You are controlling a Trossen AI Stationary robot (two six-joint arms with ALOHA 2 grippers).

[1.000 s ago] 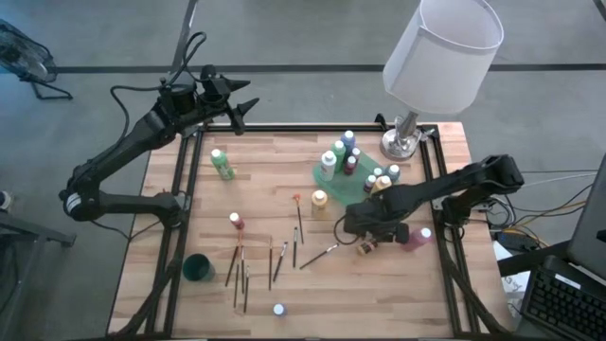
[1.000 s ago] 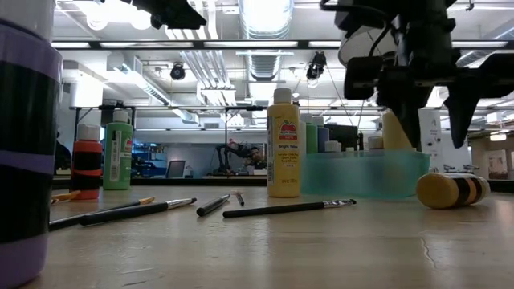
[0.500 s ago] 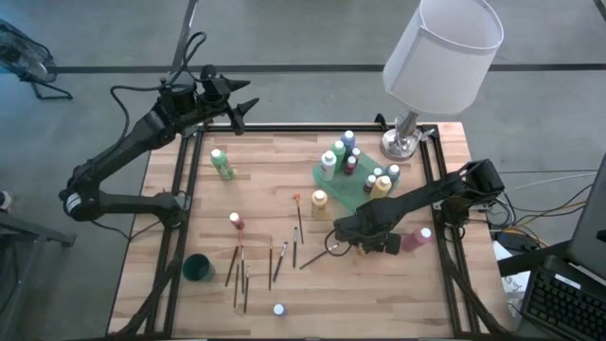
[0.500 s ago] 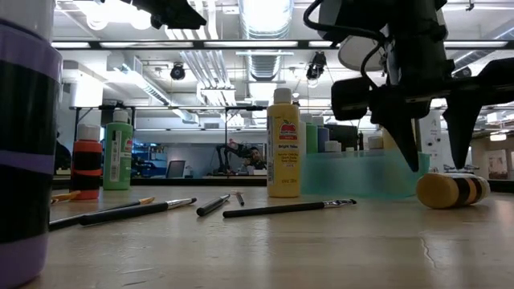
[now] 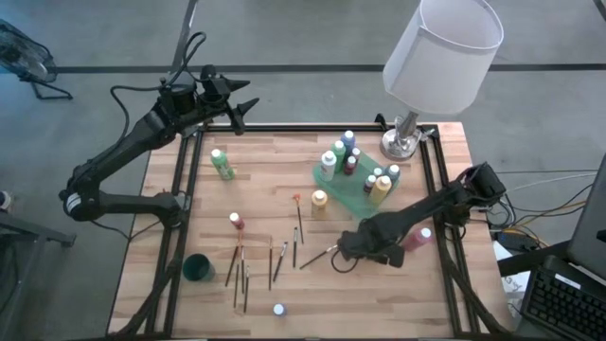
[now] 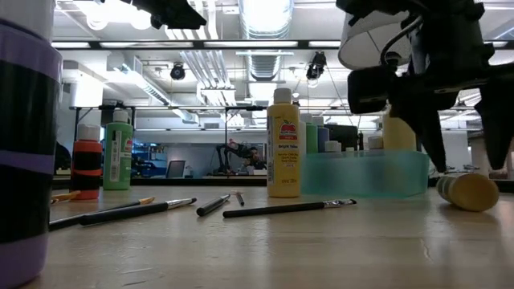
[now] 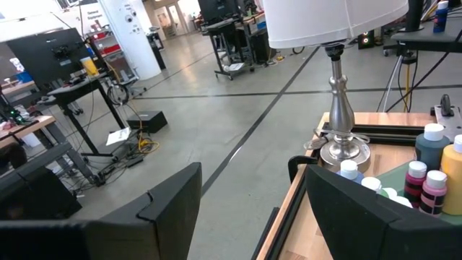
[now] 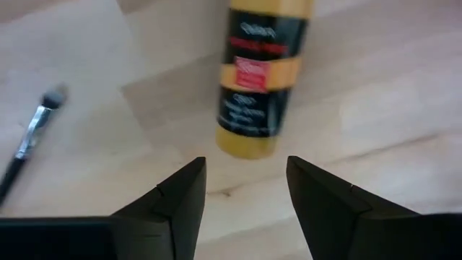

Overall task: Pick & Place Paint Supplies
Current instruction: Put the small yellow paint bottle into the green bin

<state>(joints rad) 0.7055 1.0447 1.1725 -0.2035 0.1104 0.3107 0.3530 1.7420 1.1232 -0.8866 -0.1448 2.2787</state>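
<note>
Right end effector: fingers spread, empty, low over the wooden table, just short of a toppled yellow paint bottle with black label. Left end effector: wide, empty, at the far-left table corner.

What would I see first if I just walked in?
Probably the big white lampshade over the wooden table's far right corner. Next, the open right gripper hanging low over a yellow paint bottle lying on its side, with thin brushes scattered nearby.
</note>
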